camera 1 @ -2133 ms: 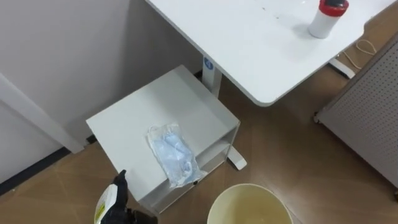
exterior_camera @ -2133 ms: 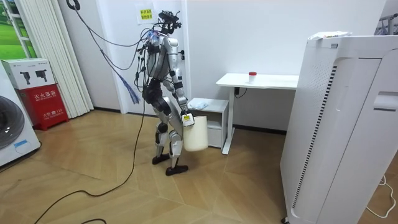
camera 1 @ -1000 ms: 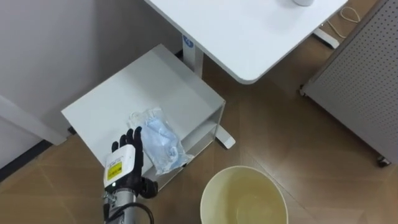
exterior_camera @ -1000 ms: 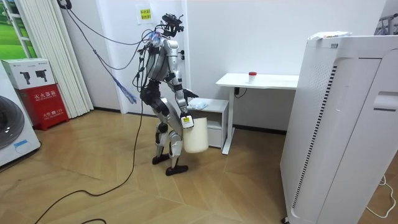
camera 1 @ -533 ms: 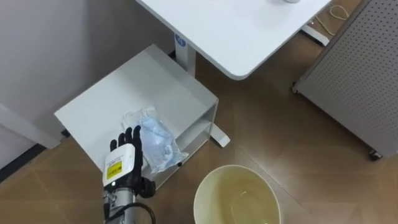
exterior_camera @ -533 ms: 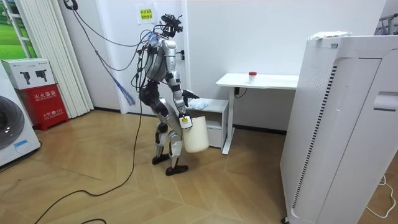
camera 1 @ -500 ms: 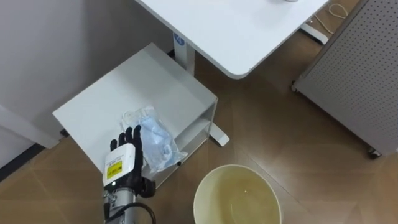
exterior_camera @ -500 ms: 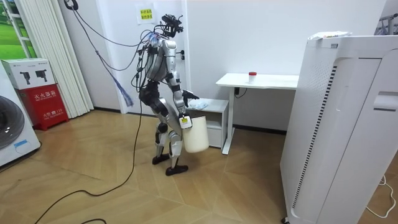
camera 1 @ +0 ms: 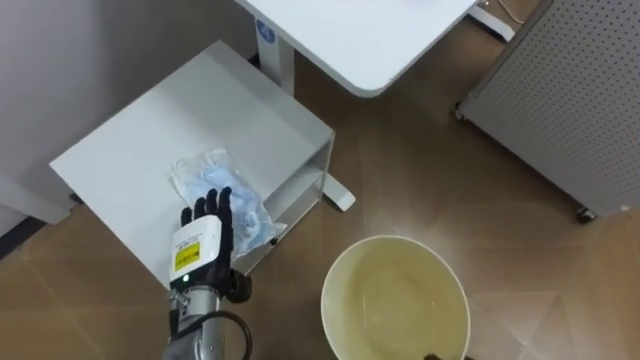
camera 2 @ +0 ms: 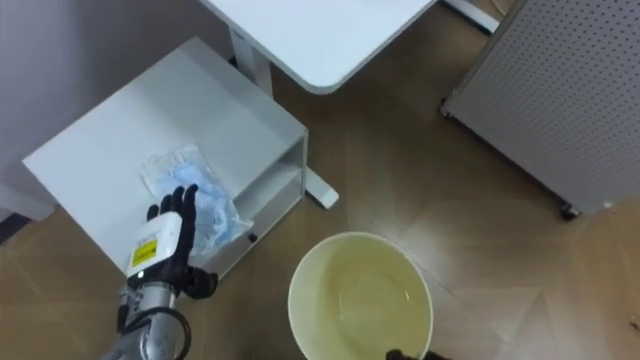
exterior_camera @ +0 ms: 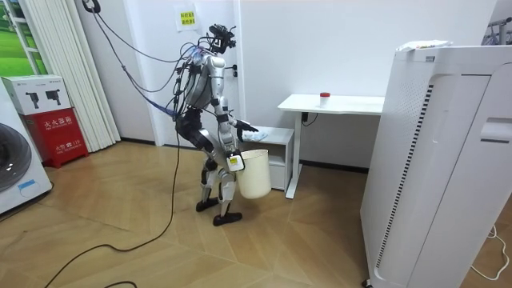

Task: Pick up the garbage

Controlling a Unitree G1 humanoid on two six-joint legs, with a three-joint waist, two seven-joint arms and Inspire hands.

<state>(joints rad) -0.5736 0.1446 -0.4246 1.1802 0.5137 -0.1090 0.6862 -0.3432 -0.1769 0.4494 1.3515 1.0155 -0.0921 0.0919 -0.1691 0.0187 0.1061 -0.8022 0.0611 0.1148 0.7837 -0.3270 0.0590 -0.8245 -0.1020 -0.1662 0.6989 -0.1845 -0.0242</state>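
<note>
**Left hand on bag, bucket below**

Crumpled clear-and-blue plastic bag (camera 1: 243, 203) lies on the top surface of the low white open-front cabinet (camera 1: 180, 105), left of centre in the eye view, near the cabinet's front edge. Left hand (camera 1: 203, 243) comes in from the lower left. Its fingers (camera 1: 212, 206) are straight and slightly spread, with the tips over the bag's near end, not curled round it. Can't confirm contact.

Round cream plastic bucket (camera 1: 360, 290) sits at bottom centre, over the brown wood floor (camera 1: 420, 180), apart from the cabinet. In the room view the right hand (exterior_camera: 232, 162) is at the bucket's rim; grip can't be read.

White desk (camera 1: 350, 30) at top centre, grey perforated panel (camera 1: 560, 90) at upper right. The robot stands in front of the cabinet.
</note>
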